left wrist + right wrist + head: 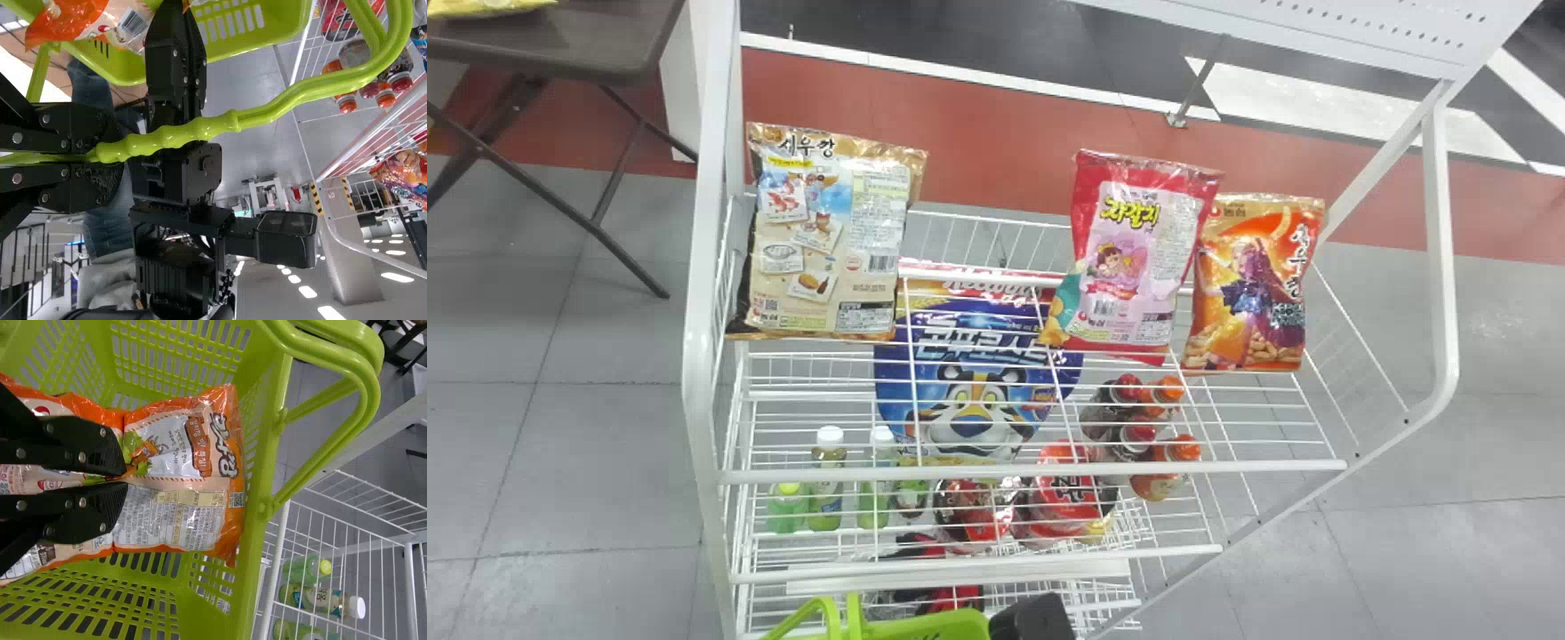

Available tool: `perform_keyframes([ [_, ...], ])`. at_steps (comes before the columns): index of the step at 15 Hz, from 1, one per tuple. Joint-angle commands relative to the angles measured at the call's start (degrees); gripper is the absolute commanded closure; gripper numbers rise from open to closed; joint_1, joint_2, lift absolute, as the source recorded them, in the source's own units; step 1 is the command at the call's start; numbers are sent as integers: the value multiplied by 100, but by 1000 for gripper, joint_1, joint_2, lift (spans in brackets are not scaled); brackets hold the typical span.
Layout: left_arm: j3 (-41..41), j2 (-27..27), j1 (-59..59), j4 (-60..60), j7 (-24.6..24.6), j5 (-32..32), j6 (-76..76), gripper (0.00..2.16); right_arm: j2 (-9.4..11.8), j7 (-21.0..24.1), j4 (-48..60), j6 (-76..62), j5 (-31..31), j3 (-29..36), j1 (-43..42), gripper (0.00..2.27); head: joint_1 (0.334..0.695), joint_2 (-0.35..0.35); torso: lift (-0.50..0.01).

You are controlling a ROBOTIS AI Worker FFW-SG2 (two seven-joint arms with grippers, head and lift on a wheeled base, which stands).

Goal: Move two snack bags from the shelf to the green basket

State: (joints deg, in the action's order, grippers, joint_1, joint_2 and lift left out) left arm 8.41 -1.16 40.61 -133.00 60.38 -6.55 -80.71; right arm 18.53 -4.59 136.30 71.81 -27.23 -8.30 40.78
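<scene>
Left gripper [110,153] clenched on the green basket's handle [267,112]. Right gripper [123,477] grasping an orange-and-white snack bag [183,470], fingers pinching its middle. Bag is within the opening of the green basket [267,453]; can't tell if it touches the bottom. Right arm's black wrist part [1033,620] at the near edge, beside the basket.

Print on held bag: large dark lettering at one end, pale panels of dense small text, a table, small square code, barcode. Film is glossy, crinkled, orange-edged, creased at the pinch.

Top tier of the shelf [1032,466]: beige bag [827,240] at left, upright, dark heading, picture panels, barcode. Right of centre, red-and-pink bag [1134,258], yellow lettering, cartoon figure, barcode. Just beside it at far right, orange bag [1256,284], dark lettering, snack pieces pictured at its lower end.

Lower down: blue bag [978,391] with tiger face and big lettering, green bottles [827,484] left, orange-capped bottles [1163,471] right.
</scene>
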Motion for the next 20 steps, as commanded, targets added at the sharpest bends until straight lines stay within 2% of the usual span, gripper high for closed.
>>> perform_keyframes([
  [1, 21, 2, 0, -15, -9, 13, -11, 2148, -7, -191, 248, 796, -72, 285, -8, -1, 695, -350, -16],
  [4, 21, 2, 0, -24, 0, 13, -11, 2145, -16, -305, 529, 1288, -81, 557, 27, 56, 695, -350, -16],
  [6, 12, -7, 9, -15, 0, 13, -11, 2145, -183, -481, 696, 1288, -107, 926, 88, 60, 695, -350, -16],
  [8, 21, -7, 9, -24, 0, 13, -11, 2145, -455, -701, 810, 1130, -327, 1542, 9, 60, 695, -350, -16],
  [9, 21, -7, 0, -24, 0, 13, -11, 2145, -561, -833, 845, 849, -388, 1858, -114, 60, 695, -350, -16],
  [11, 21, -7, 9, -15, -9, 22, -11, 2145, -587, -1017, 810, -83, -212, 2218, -386, 90, 695, -350, -16],
  [13, 21, -7, 9, 2, -9, 31, -11, 2145, -631, -1193, 476, -1858, 306, 2377, -632, 90, 695, -350, -16],
  [14, 21, -7, 9, 2, -9, 31, -11, 2145, -666, -1369, 98, -2948, 315, 2544, -808, 93, 695, -350, -16],
  [15, 29, -7, 0, 2, -9, 39, -11, 2145, -719, -1378, -139, -3405, 332, 2693, -949, 93, 695, -350, -16],
  [17, 56, -24, -79, 38, -9, 66, -81, 2145, -877, -1386, -570, -3528, 324, 3124, -1256, 97, 695, -350, -16],
  [20, 56, -51, -141, 73, 0, 75, -151, 2145, -903, -1369, -1387, -4126, 376, 3352, -1687, 97, 695, -350, -16],
])
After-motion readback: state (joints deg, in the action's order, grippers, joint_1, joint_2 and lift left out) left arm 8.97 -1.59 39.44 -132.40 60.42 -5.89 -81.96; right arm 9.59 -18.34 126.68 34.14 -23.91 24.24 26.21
